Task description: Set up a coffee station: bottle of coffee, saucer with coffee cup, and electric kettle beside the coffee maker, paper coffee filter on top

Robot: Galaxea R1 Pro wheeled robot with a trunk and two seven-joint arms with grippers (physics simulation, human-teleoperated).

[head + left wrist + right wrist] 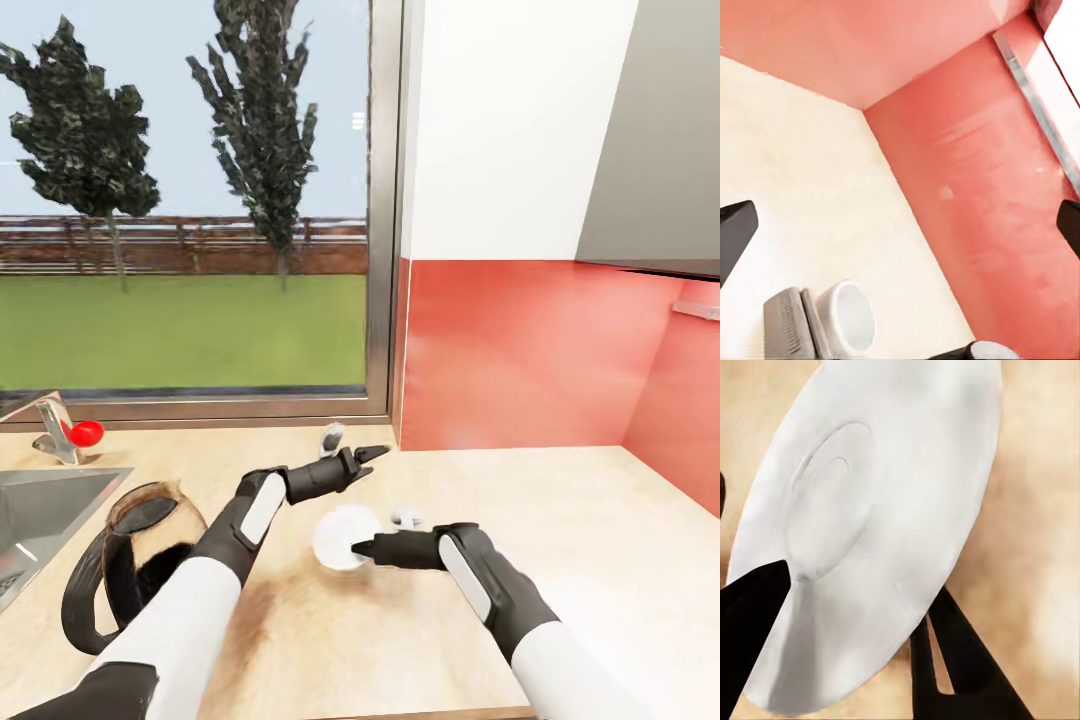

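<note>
White saucer [881,510] — round, plain, shallow centre well — held in the right gripper above beige countertop [1035,510].

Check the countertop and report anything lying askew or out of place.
The rounded glass kettle with black handle stands upright on the light wood-grain countertop, next to the steel sink. The right gripper has the small white round saucer between its fingers; the saucer looks intact.

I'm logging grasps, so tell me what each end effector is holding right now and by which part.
The right end effector grips the saucer by its rim, one finger on each face. The left end effector is open above the kitchen countertop, holding nothing.
</note>
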